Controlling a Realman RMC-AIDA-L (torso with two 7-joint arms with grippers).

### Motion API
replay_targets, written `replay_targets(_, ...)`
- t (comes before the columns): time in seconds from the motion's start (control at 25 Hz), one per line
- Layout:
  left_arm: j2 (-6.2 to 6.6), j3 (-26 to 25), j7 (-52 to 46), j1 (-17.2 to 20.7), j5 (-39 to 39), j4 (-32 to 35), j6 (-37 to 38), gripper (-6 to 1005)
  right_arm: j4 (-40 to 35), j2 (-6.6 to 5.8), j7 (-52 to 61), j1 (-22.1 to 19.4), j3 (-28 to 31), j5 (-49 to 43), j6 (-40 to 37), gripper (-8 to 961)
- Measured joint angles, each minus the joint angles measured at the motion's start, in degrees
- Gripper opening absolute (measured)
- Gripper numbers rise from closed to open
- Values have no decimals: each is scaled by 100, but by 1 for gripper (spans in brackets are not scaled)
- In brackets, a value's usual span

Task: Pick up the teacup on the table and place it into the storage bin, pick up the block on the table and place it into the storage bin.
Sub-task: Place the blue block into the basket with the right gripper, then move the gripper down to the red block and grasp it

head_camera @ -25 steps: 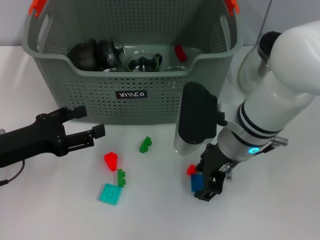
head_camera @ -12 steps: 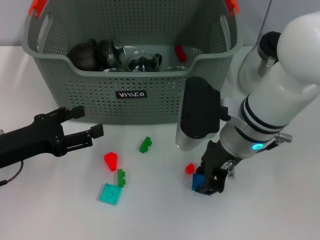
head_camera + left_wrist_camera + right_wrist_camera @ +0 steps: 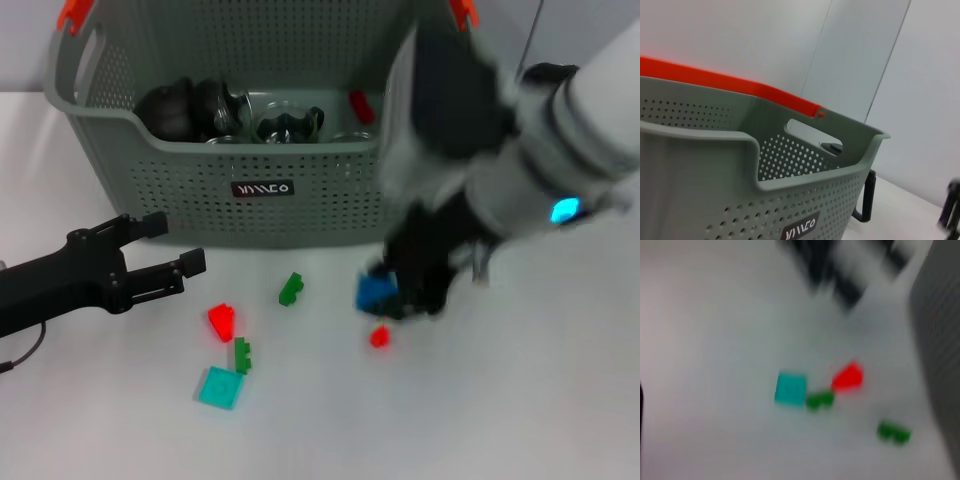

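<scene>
While the left gripper (image 3: 170, 250) hovers near the bench's left edge with its fingers apart and nothing between them, the right gripper (image 3: 405, 290) is off the surface in front of the bin's right end, clamped on a blue block (image 3: 376, 292). The bin (image 3: 150, 180) stands at the far side of the bench, its label facing the robot, with dark and glass items and a red piece (image 3: 359, 105) inside. On the bench, a small red block (image 3: 379, 336) lies just below the held one. A green block (image 3: 291, 289) lies before the bin's middle. Nearer the front edge, a red wedge (image 3: 223, 321), a second green block (image 3: 242, 355) and a teal tile (image 3: 218, 388) lie close together. The right wrist view shows the same teal, red and green pieces, blurred.
</scene>
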Motion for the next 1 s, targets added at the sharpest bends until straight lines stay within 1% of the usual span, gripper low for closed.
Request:
replay_targets(0.08, 0, -4, 0, 7, 1, 0, 4, 878, -477, 3, 8, 87, 509, 308, -318, 428)
replay_targets(0.16, 0, -9, 0, 10, 0, 0, 16, 878, -894, 5, 85, 293, 1215, 707, -548, 432)
replay_targets(0.2, 0, -10, 0, 11, 0, 1, 22, 878, -1021, 1, 166, 426, 1582, 851, -534, 434)
replay_targets(0.28, 0, -10, 1, 12, -1, 1, 29, 878, -1081, -5, 308, 711, 2321, 990, -292, 439)
replay_targets(0.32, 0, -10, 3, 13, 0, 1, 32, 878, -1031, -8, 348, 804, 2598, 966, -80, 441)
replay_targets(0.36, 0, -9, 4, 13, -1, 0, 33, 877, -833, -31, 383, 945, 2984, 849, 481, 443)
replay_targets(0.4, 0, -9, 6, 16, -2, 1, 36, 877, -833, -31, 383, 945, 2984, 849, 481, 445)
replay_targets(0.48, -1, -9, 8, 23, -3, 2, 42, 877, -549, -103, 383, 1018, 3038, 685, 973, 449)
replay_targets(0.56, -5, -9, 8, 35, -3, 5, 46, 877, -233, -176, 363, 1077, 3031, 547, 1270, 454)
replay_targets(0.68, -9, -8, 9, 45, -4, 2, 48, 877, 180, -219, 315, 1156, 3022, 319, 1500, 460)
replay_targets(0.84, -15, -10, -4, 56, -5, 0, 50, 877, 316, -193, 272, 1188, 2959, -23, 1636, 469)
replay_targets(0.96, -17, -20, -12, 58, -5, 0, 53, 877, 117, -139, 141, 1081, 2932, 27, 1614, 475)
replay_targets(1.0, -18, -23, -12, 59, -5, 0, 57, 877, -9, -117, 47, 1006, 2946, 161, 1549, 526)
